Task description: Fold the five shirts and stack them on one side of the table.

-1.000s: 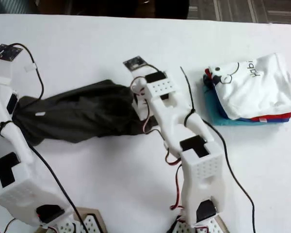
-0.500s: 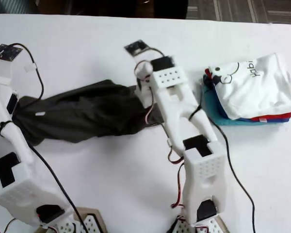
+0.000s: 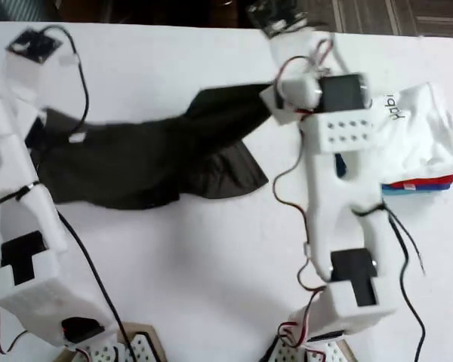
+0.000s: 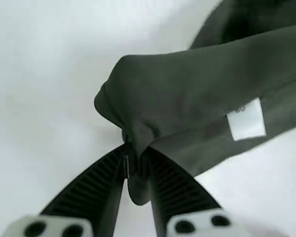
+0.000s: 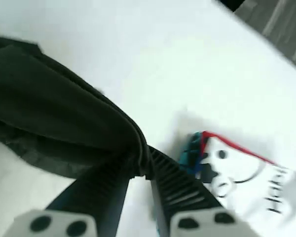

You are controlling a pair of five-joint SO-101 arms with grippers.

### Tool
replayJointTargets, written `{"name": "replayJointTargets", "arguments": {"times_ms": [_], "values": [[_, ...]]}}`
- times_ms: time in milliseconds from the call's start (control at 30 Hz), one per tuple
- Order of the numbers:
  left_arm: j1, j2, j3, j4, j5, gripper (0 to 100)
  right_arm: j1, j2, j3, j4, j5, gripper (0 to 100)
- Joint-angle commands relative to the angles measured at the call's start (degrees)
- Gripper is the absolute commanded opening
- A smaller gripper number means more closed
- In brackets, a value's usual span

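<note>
A black shirt (image 3: 147,158) hangs stretched across the table's left half, lifted at both ends. My left gripper (image 4: 134,165) is shut on one bunched end of the black shirt (image 4: 187,106), by its white label (image 4: 246,120); in the high view this arm (image 3: 19,151) stands at the far left. My right gripper (image 5: 140,165) is shut on the other end of the shirt (image 5: 59,123), near the table's back middle (image 3: 275,98). A stack of folded shirts (image 3: 415,143), white on top, lies at the right, partly under my right arm; the same stack (image 5: 237,168) appears beyond the right fingers.
The white table (image 3: 196,256) has open room in front of the shirt and along the back left. Cables (image 3: 98,279) trail from both arms over the tabletop. The table's back edge (image 3: 174,24) meets a dark floor.
My right gripper has pulled its end of the black shirt up and toward the back right, next to the stack. The left arm has also moved back, so the shirt is lifted and stretched.
</note>
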Motion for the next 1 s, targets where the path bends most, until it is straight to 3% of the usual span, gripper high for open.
{"name": "replayJointTargets", "arguments": {"times_ms": [0, 133, 233, 333, 567, 733, 833, 967], "values": [[0.44, -1.23, -7.87, 0.97, 0.18, 3, 2.68, -5.41, -5.8, 0.04, 1.41, 1.9], [1.05, -1.32, -12.18, 1.14, 0.18, 3, 3.03, -5.67, -10.11, 0.04, 1.41, 1.9], [1.14, -1.23, -11.3, 1.14, 0.18, 9, 2.68, -5.49, -11.25, 0.4, 1.41, 1.9], [2.11, -0.88, -4.79, 1.14, 0.18, 14, 2.77, -5.49, -10.99, 0.57, 1.41, 1.9], [4.04, -0.79, 16.75, 0.53, -0.44, 7, 2.33, -5.41, -10.29, 6.29, 1.49, 1.9], [4.13, -0.79, 20.26, -3.96, -0.09, 12, 2.07, -5.58, -10.29, 9.36, 1.58, 1.9], [7.03, -0.7, 20.79, -7.65, 0.26, 16, 2.51, -5.32, -10.02, 9.36, 1.58, 1.9], [14.42, -0.7, 20.7, -10.02, 6.42, 18, 3.03, -5.41, -7.21, 9.01, 1.58, 1.9]]}}
